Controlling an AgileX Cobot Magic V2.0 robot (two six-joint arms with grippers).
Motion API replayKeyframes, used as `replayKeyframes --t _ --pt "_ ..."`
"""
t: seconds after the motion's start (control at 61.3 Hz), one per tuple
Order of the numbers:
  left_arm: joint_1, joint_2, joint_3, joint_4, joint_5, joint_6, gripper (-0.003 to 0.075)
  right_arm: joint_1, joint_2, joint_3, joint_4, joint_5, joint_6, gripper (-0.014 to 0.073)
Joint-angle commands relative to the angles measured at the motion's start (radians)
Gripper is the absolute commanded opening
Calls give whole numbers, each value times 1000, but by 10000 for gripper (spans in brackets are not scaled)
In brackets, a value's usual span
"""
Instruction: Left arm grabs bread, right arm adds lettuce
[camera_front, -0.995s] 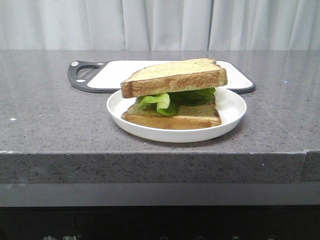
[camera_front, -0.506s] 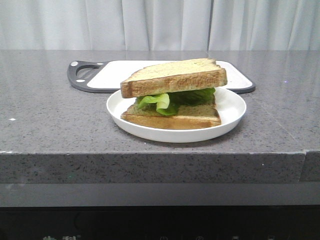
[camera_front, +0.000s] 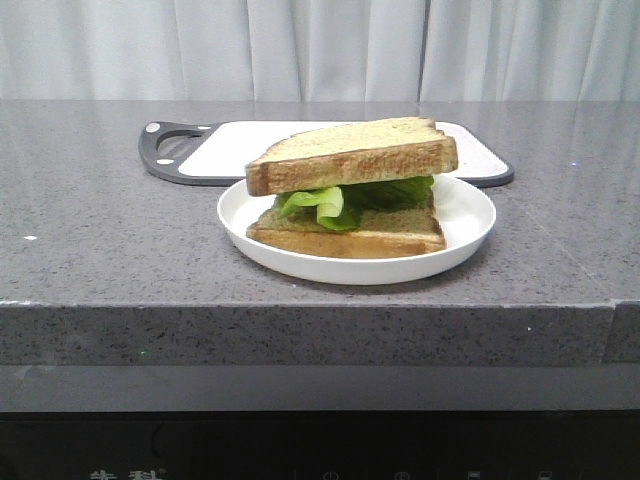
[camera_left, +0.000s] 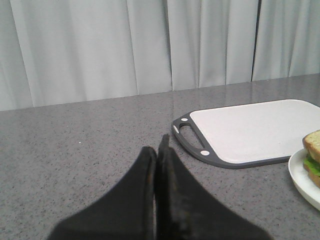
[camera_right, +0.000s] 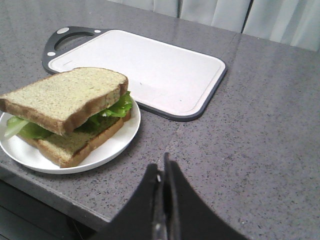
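Observation:
On a white plate lies a bread slice tilted on top of ruffled green lettuce, with a second slice underneath. The same stack shows in the right wrist view: bread, lettuce, plate. My right gripper is shut and empty, over the counter beside the plate. My left gripper is shut and empty, well away from the plate, which shows only at the picture's edge. Neither arm appears in the front view.
A white cutting board with a dark rim and handle lies behind the plate, also seen as the board and the board. Grey speckled counter with its front edge close to the plate. Pale curtains hang behind.
The whole scene sits a few pixels further right in the front view than before; nothing else differs.

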Motion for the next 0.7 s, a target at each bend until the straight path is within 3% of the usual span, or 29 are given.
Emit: replayKeyframes --t 0.0,0.31,0.685 --pt "39 -60 36 -1 -79 -21 -19 -6 6 -24 2 -82 -4 -50" --pt "221 -263 229 -43 -78 -21 -19 -6 6 -24 2 -82 -4 -50" --pt "230 -261 287 -43 -56 -21 -19 -6 6 -24 2 -81 -4 -50"
